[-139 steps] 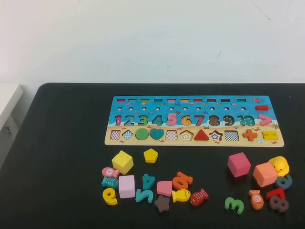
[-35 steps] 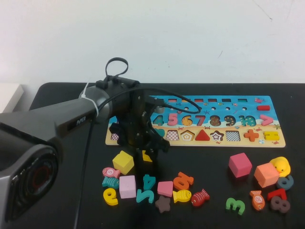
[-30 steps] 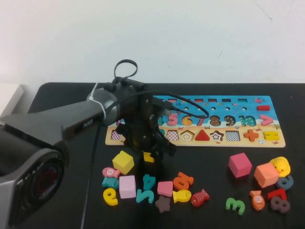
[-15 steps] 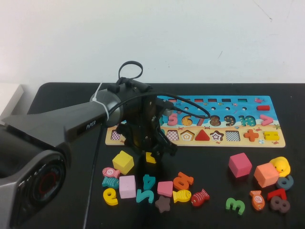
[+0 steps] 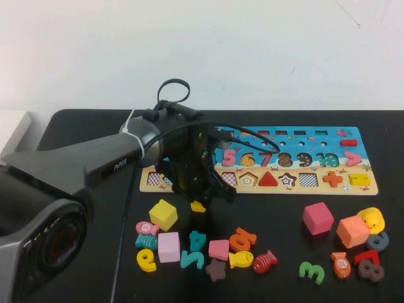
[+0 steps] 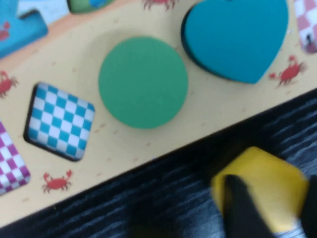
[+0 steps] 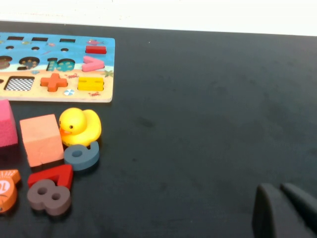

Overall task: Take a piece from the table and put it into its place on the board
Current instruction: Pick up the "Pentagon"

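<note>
Here, left gripper (image 5: 201, 201) around flat pentagon (image 5: 198, 206).

Dark grey left arm (image 5: 95, 164) with small white lettering, white cable tie near the wrist, black cable looping above and beside it. Black left gripper (image 5: 201, 197); black right gripper (image 7: 285, 210).

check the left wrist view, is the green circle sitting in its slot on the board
Yes, the green circle fills its round cut-out in the board, beside the teal heart.
</note>
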